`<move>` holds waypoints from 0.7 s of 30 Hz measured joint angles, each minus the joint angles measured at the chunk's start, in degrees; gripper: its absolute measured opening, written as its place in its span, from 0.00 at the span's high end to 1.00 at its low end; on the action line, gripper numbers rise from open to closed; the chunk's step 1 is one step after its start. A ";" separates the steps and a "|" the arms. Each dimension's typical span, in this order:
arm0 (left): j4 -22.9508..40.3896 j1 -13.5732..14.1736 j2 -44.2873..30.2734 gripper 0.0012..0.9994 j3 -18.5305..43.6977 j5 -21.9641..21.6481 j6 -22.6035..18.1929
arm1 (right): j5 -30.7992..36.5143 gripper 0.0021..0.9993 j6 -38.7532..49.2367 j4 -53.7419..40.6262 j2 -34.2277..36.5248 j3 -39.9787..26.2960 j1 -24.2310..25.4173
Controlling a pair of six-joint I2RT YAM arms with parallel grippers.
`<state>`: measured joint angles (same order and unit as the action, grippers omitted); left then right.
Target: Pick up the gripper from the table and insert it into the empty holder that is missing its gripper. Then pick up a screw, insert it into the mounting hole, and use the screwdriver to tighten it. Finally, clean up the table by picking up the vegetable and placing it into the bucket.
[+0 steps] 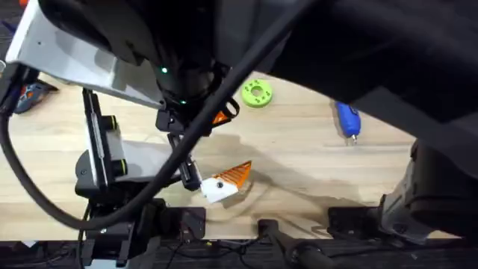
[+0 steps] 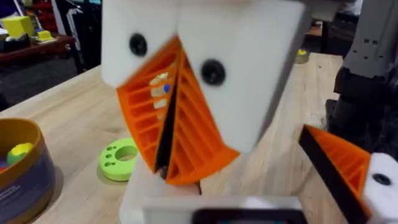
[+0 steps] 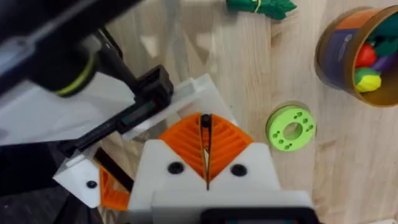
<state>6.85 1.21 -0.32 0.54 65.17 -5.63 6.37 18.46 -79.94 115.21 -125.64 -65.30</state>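
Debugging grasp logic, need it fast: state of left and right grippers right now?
Left gripper: open, its one orange finger well apart from the other side.
Right gripper: shut, pads together, holding a small black screw.

Left gripper [image 2: 168,143] jaws wide apart, right gripper [image 3: 205,146] jaws closed

Bucket [image 3: 360,56] — cut off; screwdriver [image 1: 348,119] half-hidden.
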 joint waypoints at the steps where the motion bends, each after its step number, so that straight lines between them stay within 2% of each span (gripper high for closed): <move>1: 0.00 0.00 0.02 0.01 0.00 0.00 0.00 | 0.00 1.00 0.00 0.00 0.06 0.00 0.00; 21: 0.02 0.00 0.00 0.01 0.00 0.11 0.26 | 0.00 1.00 0.00 -0.26 0.47 -0.15 0.00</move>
<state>6.87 1.21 -0.32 0.54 65.28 -5.37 6.37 18.46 -80.20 115.68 -125.80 -65.30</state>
